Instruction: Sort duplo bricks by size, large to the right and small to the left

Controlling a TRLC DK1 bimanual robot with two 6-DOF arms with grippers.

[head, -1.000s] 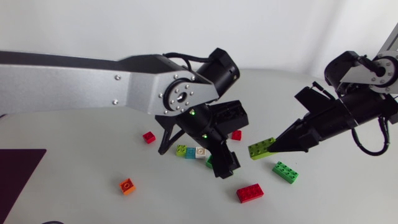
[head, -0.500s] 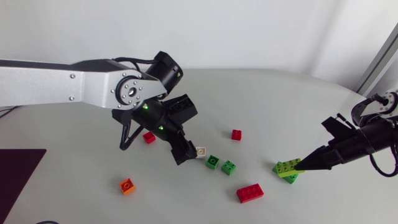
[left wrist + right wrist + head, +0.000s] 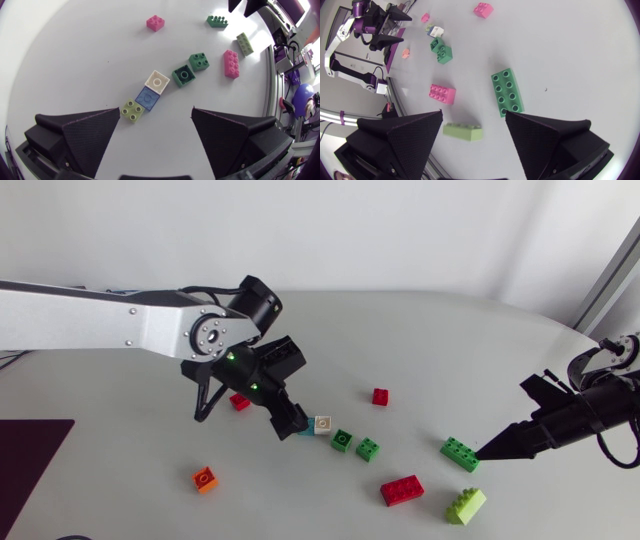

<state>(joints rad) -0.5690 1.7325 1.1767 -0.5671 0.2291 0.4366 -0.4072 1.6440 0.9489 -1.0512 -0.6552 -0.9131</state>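
two of eight small bricks, the blue brick (image 3: 147, 98) and small lime brick (image 3: 132, 109), lie nearly hidden from overhead under my left gripper (image 3: 290, 421) mid-table, while three large ones, long red brick (image 3: 401, 490), long green brick (image 3: 460, 454) and long lime brick (image 3: 466, 505), lie near my right gripper (image 3: 489, 450), both grippers spread wide and empty.

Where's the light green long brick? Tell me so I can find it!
Look to the right side of the table, where the right gripper points at a dark green long brick. Nearer the front edge, beside the red long brick, lies the light green brick: paler and yellower than both neighbours.
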